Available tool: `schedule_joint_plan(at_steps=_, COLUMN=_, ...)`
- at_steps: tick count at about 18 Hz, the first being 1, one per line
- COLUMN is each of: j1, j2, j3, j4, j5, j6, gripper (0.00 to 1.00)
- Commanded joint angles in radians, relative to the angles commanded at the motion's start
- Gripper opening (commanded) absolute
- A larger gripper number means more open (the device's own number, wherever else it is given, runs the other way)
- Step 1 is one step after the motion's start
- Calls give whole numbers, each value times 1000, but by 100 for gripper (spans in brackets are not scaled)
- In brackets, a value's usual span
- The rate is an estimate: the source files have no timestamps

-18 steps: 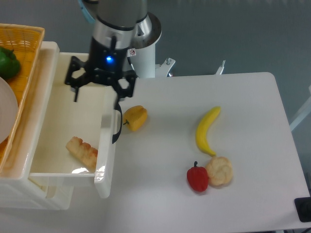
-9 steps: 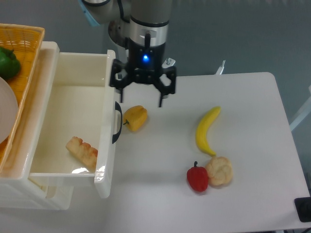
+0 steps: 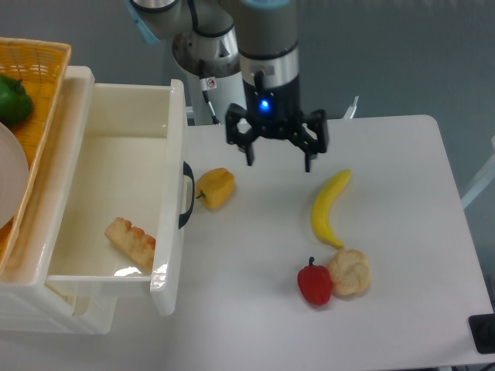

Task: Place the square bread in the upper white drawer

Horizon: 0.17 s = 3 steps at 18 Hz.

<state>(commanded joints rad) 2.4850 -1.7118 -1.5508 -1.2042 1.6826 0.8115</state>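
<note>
Square bread [image 3: 130, 241] already inside the upper white drawer [image 3: 168, 267] — far left of and below the gripper [image 3: 277, 162], fingers spread, empty. Looks light, stiff, slightly bumpy — best pinched across the flat faces, mid-slice.

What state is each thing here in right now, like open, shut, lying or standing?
upper white drawer: pulled open
square bread: lying inside the drawer, near its front
gripper: jaws open, empty, above the table
yellow pepper: on its side beside the drawer handle
banana: lying flat
red pepper: upright, touching the bun
bun: resting on the table
</note>
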Motion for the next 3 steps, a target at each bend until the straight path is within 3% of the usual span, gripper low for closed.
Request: schedule_joint_plan(at_steps=3, j1=9, j2=-11, j3=0, j4=-3, j5=3, j6=-2, gripper=100)
